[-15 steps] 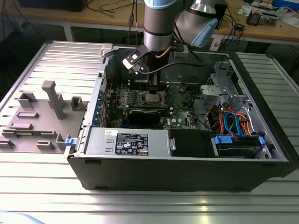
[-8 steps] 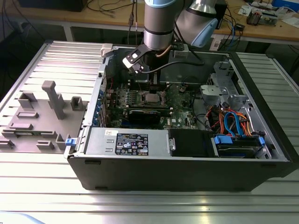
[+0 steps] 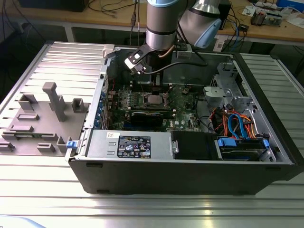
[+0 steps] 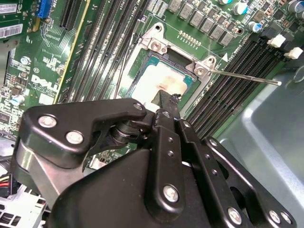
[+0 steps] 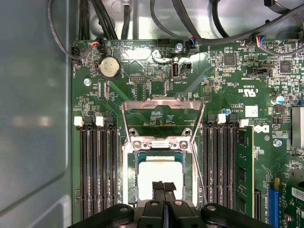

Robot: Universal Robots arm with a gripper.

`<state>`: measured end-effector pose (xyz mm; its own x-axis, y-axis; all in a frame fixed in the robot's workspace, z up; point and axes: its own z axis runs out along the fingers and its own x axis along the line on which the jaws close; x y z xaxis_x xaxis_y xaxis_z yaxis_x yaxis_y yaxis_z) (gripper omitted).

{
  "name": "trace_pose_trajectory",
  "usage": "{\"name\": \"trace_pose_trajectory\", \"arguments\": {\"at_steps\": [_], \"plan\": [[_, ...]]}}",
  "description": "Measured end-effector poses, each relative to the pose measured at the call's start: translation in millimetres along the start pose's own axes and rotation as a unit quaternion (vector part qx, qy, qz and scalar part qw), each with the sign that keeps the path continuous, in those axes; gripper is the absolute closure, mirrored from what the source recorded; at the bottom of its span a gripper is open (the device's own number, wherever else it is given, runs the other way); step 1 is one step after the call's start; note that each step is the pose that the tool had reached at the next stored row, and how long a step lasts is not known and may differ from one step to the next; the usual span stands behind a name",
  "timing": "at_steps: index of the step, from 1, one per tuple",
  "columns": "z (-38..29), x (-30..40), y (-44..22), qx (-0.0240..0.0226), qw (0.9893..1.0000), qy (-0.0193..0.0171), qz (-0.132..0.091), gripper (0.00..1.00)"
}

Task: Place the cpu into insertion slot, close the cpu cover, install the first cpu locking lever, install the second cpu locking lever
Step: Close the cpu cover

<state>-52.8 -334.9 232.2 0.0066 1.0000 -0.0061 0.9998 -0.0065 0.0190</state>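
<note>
The cpu (image 5: pixel 160 172), a flat square chip with a pale metal top, lies inside the insertion slot (image 5: pixel 130 175) on the green motherboard; it also shows in the second wrist view (image 4: pixel 164 78). The cpu cover (image 5: pixel 161 105), a thin silvery frame, stands flipped up behind the socket. A thin wire locking lever (image 4: pixel 247 77) sticks out sideways, unlatched. My gripper (image 5: pixel 164 186) hangs just over the chip's edge, its black fingertips (image 4: pixel 164 100) pressed together with nothing between them. In the exterior view the arm (image 3: pixel 161 23) reaches down into the open case above the socket (image 3: pixel 155 100).
Long black memory slots (image 5: pixel 95 171) flank the socket on both sides. A round coin battery (image 5: pixel 109 67) and cables (image 5: pixel 190 19) lie beyond the raised cover. The case's grey metal wall (image 5: pixel 33 104) is close by. A black expansion card (image 3: pixel 152 116) and a drive bay (image 3: pixel 240 147) sit in the case.
</note>
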Motion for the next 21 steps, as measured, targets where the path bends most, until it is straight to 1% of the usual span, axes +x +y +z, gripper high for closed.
{"name": "trace_pose_trajectory", "arguments": {"at_steps": [8,21], "plan": [[-2.8,0.0,0.1,0.0,1.0,0.0,0.0,0.89],[-5.0,0.0,0.1,0.0,1.0,0.0,0.0,0.89]]}}
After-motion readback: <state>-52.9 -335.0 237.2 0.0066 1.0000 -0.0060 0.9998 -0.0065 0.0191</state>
